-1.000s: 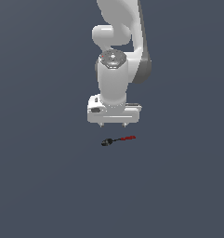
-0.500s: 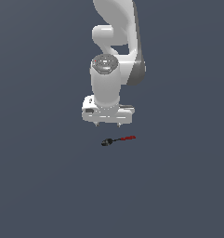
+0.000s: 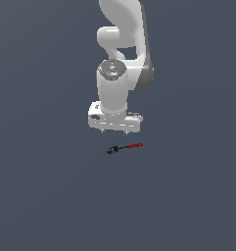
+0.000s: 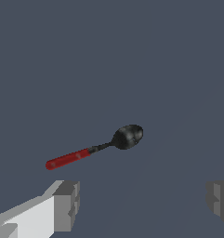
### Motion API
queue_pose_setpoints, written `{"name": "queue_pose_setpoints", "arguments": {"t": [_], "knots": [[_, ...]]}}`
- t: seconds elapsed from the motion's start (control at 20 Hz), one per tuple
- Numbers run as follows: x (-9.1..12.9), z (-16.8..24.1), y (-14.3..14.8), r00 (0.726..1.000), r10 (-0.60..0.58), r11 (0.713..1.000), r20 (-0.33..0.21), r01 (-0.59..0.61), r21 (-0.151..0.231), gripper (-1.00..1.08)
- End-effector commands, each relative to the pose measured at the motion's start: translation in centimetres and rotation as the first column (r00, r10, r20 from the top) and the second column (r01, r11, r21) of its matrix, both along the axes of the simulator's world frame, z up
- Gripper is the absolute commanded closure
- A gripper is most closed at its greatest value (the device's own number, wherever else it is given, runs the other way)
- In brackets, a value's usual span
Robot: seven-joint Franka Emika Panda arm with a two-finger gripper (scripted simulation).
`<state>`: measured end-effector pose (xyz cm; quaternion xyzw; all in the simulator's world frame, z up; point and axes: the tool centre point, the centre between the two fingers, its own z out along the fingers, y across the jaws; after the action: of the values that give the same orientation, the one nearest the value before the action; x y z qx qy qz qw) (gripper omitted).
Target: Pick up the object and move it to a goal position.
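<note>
distant exterior view and close wrist view share the spoon (image 3: 123,147).

Flat, even, rather dim light fills both views; the dark grey-blue ground (image 3: 46,196) shows no cast shadows and no glare. The white arm (image 3: 120,29) is softly shaded on its underside and the exterior view's right. Edges are crisp though coarse; a faint sheen marks the spoon's black head (image 4: 128,136)

Seen here: a plain slate-grey tabletop (image 3: 46,196), bare but for one small spoon (image 3: 123,147), lying flat, black head toward the exterior view's left, red handle toward the right.
</note>
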<state>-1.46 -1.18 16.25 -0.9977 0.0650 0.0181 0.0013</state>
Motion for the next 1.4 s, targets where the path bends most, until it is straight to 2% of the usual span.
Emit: {"name": "queue_pose_setpoints", "arguments": {"t": [0.0,0.35,0.65,1.0,1.35], "knots": [[0.0,-0.3,0.2,0.999,-0.033,0.999,0.000,0.033,0.000,-0.92],[0.0,-1.6,1.0,0.986,-0.169,0.986,0.002,0.169,0.000,-0.92],[-0.1,-3.1,1.8,0.948,-0.318,0.948,0.005,0.318,0.000,-0.92],[-0.3,-4.8,2.7,0.875,-0.484,0.875,0.008,0.484,-0.002,-0.92],[-0.5,-6.4,3.5,0.773,-0.634,0.773,0.013,0.634,-0.005,-0.92]]}}
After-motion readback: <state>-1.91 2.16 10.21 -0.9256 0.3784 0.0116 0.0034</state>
